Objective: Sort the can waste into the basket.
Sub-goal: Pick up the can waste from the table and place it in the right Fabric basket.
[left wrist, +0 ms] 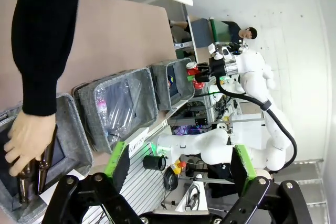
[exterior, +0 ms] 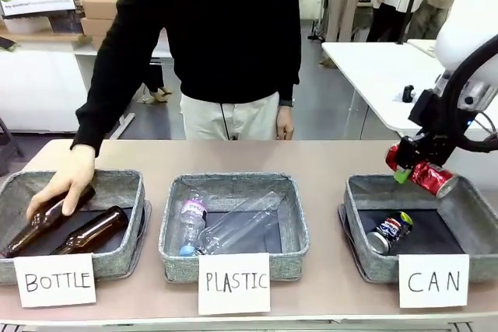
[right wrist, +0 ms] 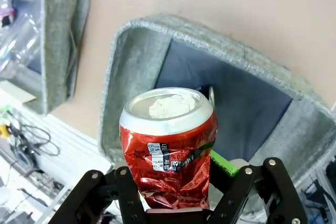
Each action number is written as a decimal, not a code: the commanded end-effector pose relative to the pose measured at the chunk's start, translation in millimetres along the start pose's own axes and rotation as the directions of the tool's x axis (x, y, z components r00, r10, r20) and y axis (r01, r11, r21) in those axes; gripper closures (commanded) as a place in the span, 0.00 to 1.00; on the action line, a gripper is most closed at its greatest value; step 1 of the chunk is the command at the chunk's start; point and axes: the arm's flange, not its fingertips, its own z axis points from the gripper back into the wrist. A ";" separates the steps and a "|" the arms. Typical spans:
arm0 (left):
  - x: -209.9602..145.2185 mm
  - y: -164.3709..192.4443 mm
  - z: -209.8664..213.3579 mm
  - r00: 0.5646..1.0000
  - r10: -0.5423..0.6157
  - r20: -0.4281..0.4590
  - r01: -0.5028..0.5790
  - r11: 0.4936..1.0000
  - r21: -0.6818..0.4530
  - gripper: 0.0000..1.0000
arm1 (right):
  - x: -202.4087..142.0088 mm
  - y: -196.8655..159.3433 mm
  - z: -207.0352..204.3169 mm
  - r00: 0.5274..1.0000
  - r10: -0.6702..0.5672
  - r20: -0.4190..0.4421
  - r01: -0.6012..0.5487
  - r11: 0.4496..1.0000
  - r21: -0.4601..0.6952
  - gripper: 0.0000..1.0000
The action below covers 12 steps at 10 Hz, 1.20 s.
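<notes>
the right gripper hangs above the far left corner of the can basket, its jaws pinching a dented red can by the crumpled lower body. in the front view the can lies tilted, its silver end pointing down and toward the robot's right, so its long axis slants across the basket rim rather than standing upright. in the right wrist view the red can sits squarely between the two black fingers, silver top facing the camera, and past it lies the dark floor of the same basket, which suggests the can is already roughly over the opening, though near one wall rather than the middle. a dark blue can already lies on its side on that basket's floor, toward the left. the drop seems to turn on this: the basket's open middle lies below the jaws and somewhat toward the robot's right and nearer side, so a short carry that way before release would likely keep the can off the rim. the left gripper is held well away, its jaws spread wide with nothing between them. a person's hand rests on a brown bottle in the bottle basket at the other end of the table, and clear bottles lie in the plastic basket between.
</notes>
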 end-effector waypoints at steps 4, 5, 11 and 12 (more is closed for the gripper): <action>-1.9 -0.8 0.3 1.000 0.001 -0.003 -0.001 1.000 0.006 0.00 | 14.6 -5.6 5.2 0.999 0.033 0.006 -0.034 0.999 0.041 0.00; -1.9 -0.8 0.3 1.000 0.001 -0.003 -0.001 1.000 0.006 0.00 | 14.5 -6.5 4.9 0.999 0.035 0.011 -0.035 0.998 0.043 0.00; -1.9 -0.8 0.3 1.000 0.001 -0.003 -0.001 1.000 0.006 0.00 | 17.5 -13.4 5.9 0.999 0.037 0.019 -0.038 0.998 0.058 0.00; -1.9 -0.8 0.3 1.000 0.001 -0.003 -0.001 1.000 0.006 0.00 | 18.8 -13.5 6.8 0.999 0.000 0.050 -0.003 0.999 0.049 0.00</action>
